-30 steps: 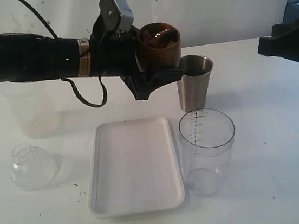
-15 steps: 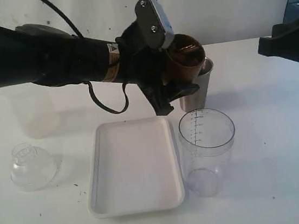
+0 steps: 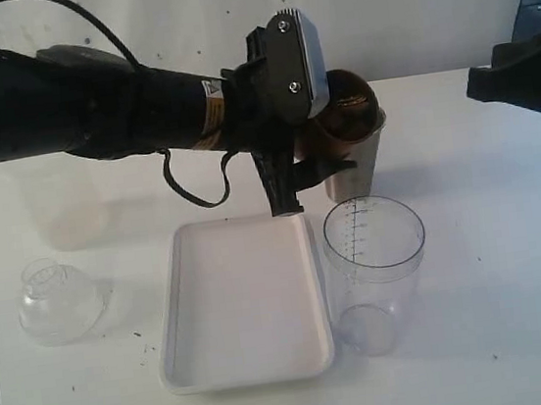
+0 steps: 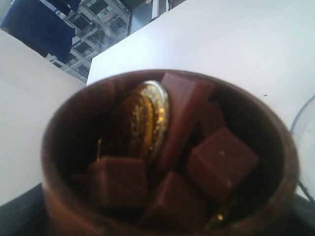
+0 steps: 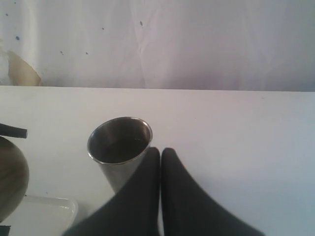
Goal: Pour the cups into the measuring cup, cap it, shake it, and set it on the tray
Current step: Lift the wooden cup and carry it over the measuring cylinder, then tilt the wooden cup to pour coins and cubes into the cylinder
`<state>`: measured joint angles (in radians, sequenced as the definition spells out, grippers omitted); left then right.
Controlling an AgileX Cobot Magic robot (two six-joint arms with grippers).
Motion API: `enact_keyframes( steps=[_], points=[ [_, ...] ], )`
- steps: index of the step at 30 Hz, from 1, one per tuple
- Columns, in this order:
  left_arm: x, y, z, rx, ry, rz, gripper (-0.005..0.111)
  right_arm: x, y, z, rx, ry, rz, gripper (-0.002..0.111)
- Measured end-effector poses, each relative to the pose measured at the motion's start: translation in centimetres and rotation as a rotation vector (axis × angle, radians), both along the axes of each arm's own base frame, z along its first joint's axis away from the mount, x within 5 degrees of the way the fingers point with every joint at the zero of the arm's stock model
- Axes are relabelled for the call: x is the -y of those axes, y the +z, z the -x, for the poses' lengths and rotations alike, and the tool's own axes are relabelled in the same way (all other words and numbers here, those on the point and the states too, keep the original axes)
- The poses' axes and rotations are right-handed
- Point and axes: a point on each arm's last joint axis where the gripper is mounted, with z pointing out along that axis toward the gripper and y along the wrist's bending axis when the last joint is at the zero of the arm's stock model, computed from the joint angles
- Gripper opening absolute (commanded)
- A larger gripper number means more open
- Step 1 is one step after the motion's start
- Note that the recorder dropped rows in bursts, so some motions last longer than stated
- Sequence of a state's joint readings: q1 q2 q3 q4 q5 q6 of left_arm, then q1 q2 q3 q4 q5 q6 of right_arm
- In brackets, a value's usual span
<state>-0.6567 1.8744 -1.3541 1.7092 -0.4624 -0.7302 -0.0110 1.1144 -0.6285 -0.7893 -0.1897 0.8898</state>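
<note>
Exterior view: my left end effector (image 3: 328,151) pinches the wooden cup (image 3: 350,114) in the air, above and behind the measuring cup (image 3: 375,269), which stands on the worktop (image 3: 515,261) just beside the tray (image 3: 242,295). Left wrist view shows brown cubes and a gold coin loose inside the cup. To pour well, I judge I should bring the cup's lip over the middle of the clear mouth, then tip slowly so nothing bounces out. The steel tumbler (image 3: 356,172) sits behind and to the side of my load; there is a gap between them, which I would keep. My right end effector (image 5: 160,151) is pressed together, well off to the side, leaving open worktop on the right.
</note>
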Motion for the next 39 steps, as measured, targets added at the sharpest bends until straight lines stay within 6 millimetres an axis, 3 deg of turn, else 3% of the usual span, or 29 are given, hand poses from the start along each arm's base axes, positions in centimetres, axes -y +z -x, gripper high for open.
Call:
enact_keyframes(
  steps=[11,23,39],
  points=[
    [0.7,-1.1,0.4,0.031,-0.071,-0.035,0.0,0.0,0.0,0.0,0.004,0.004,-0.002,0.0],
    [0.7,-1.2,0.3,0.21,-0.155,-0.111,0.0,-0.1,0.1,0.0,0.016,0.014,-0.008,0.0],
    [0.7,-1.1,0.1,0.272,-0.159,-0.126,0.0,-0.1,0.1,0.0,0.016,0.014,-0.008,0.0]
  ],
)
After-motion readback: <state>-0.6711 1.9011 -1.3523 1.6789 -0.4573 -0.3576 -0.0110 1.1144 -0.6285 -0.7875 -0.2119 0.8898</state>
